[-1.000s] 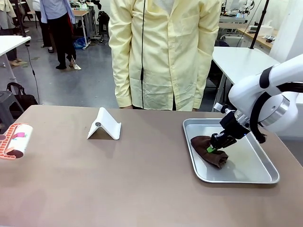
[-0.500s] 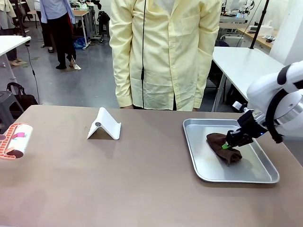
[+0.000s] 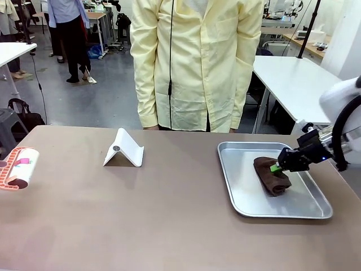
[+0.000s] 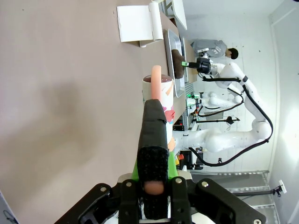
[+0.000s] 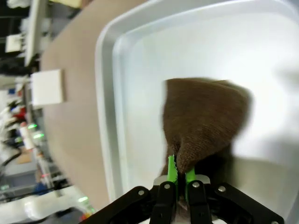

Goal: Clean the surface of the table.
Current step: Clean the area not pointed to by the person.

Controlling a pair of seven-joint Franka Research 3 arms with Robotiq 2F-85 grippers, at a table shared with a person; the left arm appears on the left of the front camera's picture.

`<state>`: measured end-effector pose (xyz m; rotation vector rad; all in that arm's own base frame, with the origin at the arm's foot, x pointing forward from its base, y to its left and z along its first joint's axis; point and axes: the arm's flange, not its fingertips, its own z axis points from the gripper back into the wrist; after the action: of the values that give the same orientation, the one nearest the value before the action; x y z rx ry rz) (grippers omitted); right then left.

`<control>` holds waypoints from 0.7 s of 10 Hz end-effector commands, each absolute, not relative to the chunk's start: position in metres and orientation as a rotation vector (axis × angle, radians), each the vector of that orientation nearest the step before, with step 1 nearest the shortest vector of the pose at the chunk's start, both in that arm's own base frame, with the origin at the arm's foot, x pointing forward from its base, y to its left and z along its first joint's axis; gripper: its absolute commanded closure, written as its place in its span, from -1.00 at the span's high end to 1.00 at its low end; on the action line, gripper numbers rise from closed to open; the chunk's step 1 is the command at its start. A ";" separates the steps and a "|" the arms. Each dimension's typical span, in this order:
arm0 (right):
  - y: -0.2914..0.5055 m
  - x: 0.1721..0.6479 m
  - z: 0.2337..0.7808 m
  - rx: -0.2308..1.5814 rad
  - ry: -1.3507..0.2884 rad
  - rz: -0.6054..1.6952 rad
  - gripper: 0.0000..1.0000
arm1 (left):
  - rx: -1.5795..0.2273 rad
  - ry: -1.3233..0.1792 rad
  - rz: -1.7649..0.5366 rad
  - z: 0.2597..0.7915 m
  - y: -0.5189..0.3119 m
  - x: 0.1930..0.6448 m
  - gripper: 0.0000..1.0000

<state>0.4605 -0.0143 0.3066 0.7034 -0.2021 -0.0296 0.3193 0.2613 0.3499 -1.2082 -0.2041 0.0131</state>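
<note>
Table look: The table [image 3: 169, 226] had a wide, smooth, matte brownish-taupe top with rounded far corners.
Table place: It filled the lower half of the front view, running from the camera's side to a person [image 3: 197, 68] in a pale yellow coat, who stood at its far edge.
On or above the top: 3 things showed. A white folded stand [image 3: 124, 149] sat left of the middle, toward the far edge. A shiny metal tray [image 3: 248, 197] lay on the right. A pink and white mug [image 3: 20, 166] was held in the air at the left edge.
In the tray: A brown cloth [image 3: 271, 178] lay bunched toward the tray's right side.
Right gripper: The right gripper [image 5: 179, 172] was pinched tight on 1 fold of the cloth, its green pads pressed against it. The cloth was not lifted clear of the tray.
Left gripper: The left gripper [image 4: 154, 112] was clamped on the mug's pink handle, beside the bare tabletop.
Surface: The top was an even taupe with soft shadows beside the stand and the tray.
Room: The floor [image 3: 101, 96] was grey. The white-topped tables [image 3: 287, 73] stood behind on the right, and other people stood far back on the left.
</note>
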 end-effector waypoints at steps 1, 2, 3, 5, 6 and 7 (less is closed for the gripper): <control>-0.026 0.454 0.317 0.981 -0.164 -0.086 -0.92 | -1.207 -0.207 0.010 0.353 0.260 0.316 -0.56; -0.029 0.450 0.323 1.065 -0.134 -0.094 -0.92 | -1.207 -0.207 0.010 0.353 0.260 0.316 -0.56; -0.033 0.444 0.331 1.140 -0.099 -0.091 -0.92 | -1.207 -0.207 0.010 0.353 0.260 0.316 -0.56; -0.061 0.410 0.374 1.374 0.140 0.014 -0.92 | -1.207 -0.207 0.010 0.353 0.260 0.316 -0.56; -0.063 0.409 0.375 1.382 0.142 0.022 -0.92 | -1.207 -0.207 0.010 0.353 0.260 0.316 -0.56; -0.071 0.400 0.382 1.408 0.128 0.036 -0.92 | -1.207 -0.207 0.010 0.353 0.260 0.316 -0.56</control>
<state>0.3979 -0.0549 0.3692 1.3772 0.0928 0.0513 0.3193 0.2613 0.3500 -1.2078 -0.2044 0.0130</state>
